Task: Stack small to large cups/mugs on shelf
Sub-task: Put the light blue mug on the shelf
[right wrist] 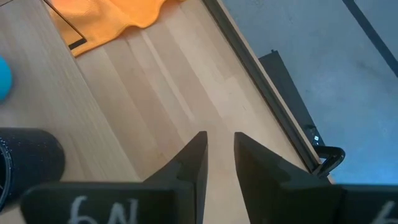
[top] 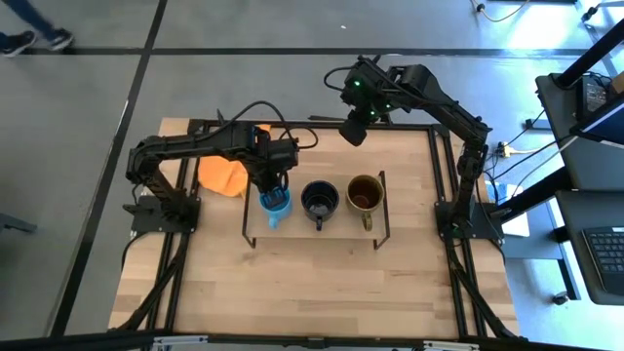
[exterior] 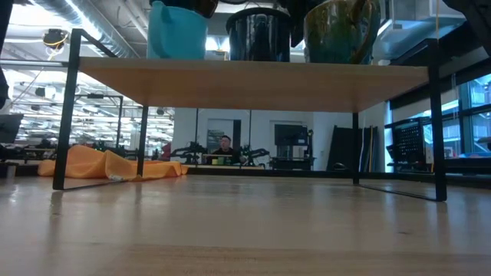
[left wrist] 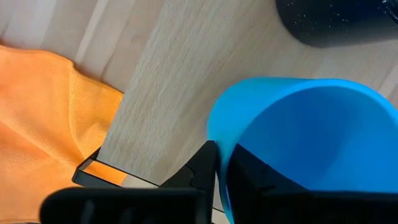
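Note:
Three mugs stand in a row on the shelf (top: 292, 229), a light-wood board on black wire legs. The small light-blue mug (top: 277, 207) is at the left end, the black mug (top: 319, 200) in the middle and the olive-brown mug (top: 365, 195) on the right. In the low view all three bases rest on the board (exterior: 253, 80). My left gripper (top: 276, 190) is right over the blue mug, shut on its wall. My right gripper (top: 353, 135) hangs high over the table's far edge, slightly open, with nothing between its fingers (right wrist: 221, 146). My left gripper (left wrist: 222, 155) has the blue mug's rim wall (left wrist: 219, 134) between its fingers. One finger (left wrist: 202, 171) is outside the mug and the other (left wrist: 249, 177) is inside it. The fingers come from above, pointing down. The mug stands upright on the shelf's left end.
An orange cloth (top: 219, 175) lies crumpled on the table behind the shelf's left end. Bare tabletop stretches in front of the shelf and under it. Black frame rails run along the table's edges (right wrist: 267, 93).

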You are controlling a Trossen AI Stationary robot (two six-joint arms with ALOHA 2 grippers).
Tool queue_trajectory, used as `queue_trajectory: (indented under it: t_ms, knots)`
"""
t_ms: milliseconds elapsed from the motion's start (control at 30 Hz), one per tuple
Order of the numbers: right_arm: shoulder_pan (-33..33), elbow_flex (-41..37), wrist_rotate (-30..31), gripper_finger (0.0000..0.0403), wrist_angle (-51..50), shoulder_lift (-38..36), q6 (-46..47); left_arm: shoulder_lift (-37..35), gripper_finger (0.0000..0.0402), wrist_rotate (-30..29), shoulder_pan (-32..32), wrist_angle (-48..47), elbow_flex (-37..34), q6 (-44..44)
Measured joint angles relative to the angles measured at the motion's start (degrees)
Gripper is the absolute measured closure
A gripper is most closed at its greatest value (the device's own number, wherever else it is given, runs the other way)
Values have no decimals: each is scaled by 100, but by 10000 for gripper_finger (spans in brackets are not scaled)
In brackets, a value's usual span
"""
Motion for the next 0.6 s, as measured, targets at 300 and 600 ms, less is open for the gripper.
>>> queue_trajectory:
  t_ms: [300,600]
  knots:
    - [0,0,0,322,0,0,-22,-13,355,6,0,-8,0,-34]
    - [2,0,-2,322,20,0,-81,-323,330,-32,4,-107,132,-119]
